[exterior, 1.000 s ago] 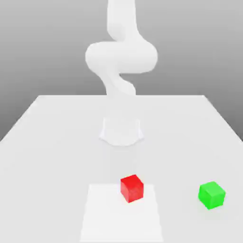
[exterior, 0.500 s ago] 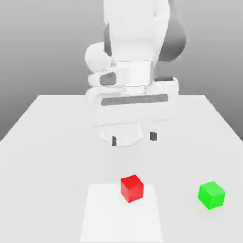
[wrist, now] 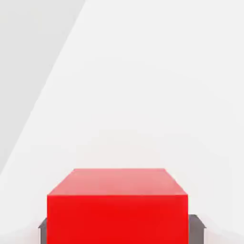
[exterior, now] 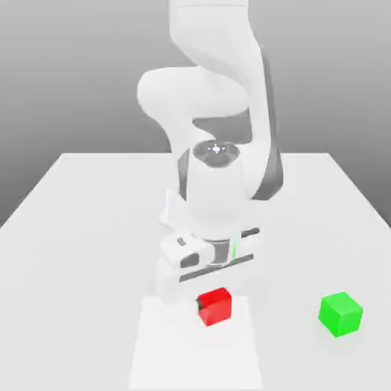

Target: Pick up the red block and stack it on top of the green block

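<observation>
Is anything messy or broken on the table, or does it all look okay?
Nothing stands out. The red block sits flat on the table, with the pincer down around it, one dark finger on each side. The green block sits apart, toward the exterior view's right, upright and untouched.

White table with a slightly brighter square patch near the front edge. Plain grey gradient backdrop behind, soft even light.

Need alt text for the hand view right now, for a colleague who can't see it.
A red block sits close up between the two dark fingers of the gripper, one on each side of it. Behind it stretches the plain white table.
</observation>
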You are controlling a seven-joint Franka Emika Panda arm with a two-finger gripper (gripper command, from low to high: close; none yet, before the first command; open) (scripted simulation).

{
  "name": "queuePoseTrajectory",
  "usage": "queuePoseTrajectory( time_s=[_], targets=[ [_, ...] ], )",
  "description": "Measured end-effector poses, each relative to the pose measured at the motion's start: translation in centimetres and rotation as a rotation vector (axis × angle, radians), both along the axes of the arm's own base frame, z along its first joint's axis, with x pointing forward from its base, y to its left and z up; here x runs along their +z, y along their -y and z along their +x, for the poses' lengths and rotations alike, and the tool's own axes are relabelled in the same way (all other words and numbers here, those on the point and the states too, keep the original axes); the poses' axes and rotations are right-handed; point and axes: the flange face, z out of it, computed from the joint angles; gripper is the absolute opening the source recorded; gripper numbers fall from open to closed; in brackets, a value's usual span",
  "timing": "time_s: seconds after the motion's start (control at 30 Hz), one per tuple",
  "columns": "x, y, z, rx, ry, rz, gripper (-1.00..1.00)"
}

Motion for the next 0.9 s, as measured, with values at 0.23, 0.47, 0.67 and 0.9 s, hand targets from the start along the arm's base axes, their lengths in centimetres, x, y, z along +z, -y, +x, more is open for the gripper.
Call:
queuePoseTrajectory(
  time_s=[0.23,0.47,0.67,0.9],
  targets=[
    [3.8,0.0,0.1,0.001,0.000,0.000,-1.00],
    [7.9,-11.1,1.8,0.236,0.002,-0.006,-1.00],
    [8.2,-22.9,0.9,0.436,0.000,0.000,-1.00],
    [3.9,-23.0,1.1,0.432,0.000,0.000,1.00]
  ],
)
